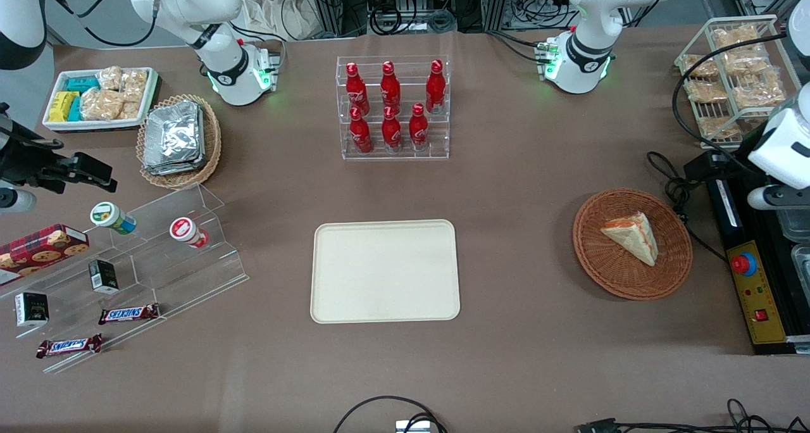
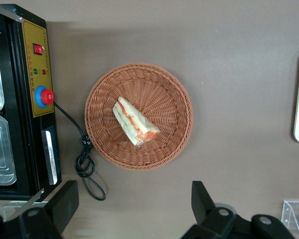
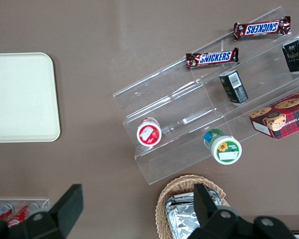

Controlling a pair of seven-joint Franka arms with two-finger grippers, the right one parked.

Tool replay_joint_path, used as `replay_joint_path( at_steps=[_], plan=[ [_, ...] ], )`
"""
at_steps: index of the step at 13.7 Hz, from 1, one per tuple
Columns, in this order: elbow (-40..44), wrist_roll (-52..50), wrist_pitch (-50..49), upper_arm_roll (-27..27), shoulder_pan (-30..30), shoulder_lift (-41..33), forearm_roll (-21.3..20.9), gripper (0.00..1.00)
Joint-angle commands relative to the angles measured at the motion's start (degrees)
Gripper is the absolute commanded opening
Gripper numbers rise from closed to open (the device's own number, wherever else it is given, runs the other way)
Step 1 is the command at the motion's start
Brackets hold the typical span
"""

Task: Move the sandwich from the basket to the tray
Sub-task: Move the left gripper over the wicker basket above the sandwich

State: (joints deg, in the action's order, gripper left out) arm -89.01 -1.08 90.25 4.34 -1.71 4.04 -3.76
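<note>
- One tray (image 1: 385, 271) (bare), nearest the front camera
- One sandwich (image 1: 631, 235) lies in a basket (image 1: 595, 256), toward the working arm's end from the tray
- Gripper (image 2: 132, 209) high above the basket, fingers (image 2: 202, 196) spread wide, holding nothing

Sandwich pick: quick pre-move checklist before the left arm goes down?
1. Sandwich lies in the basket, nothing on top of it: ok.
2. Gripper open, fingers spread wide, holding nothing: ok.
3. Gripper lined up over the sandwich: ok; it hangs high above the table.
4. Tray bare for the drop: ok.
5. Black cable lies beside the basket, close to the rim: cannot tell if it touches.
6. Table between basket and tray free of things: ok.
</note>
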Motion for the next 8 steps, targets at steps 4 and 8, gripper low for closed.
replay_joint_path(
  at_steps=[4,8],
  plan=[
    [1.6,0.1,-1.1,0.2,0.1,0.9,-1.3,1.0],
    [-1.7,-6.2,0.4,0.0,-0.2,3.0,-1.5,1.0]
  ],
)
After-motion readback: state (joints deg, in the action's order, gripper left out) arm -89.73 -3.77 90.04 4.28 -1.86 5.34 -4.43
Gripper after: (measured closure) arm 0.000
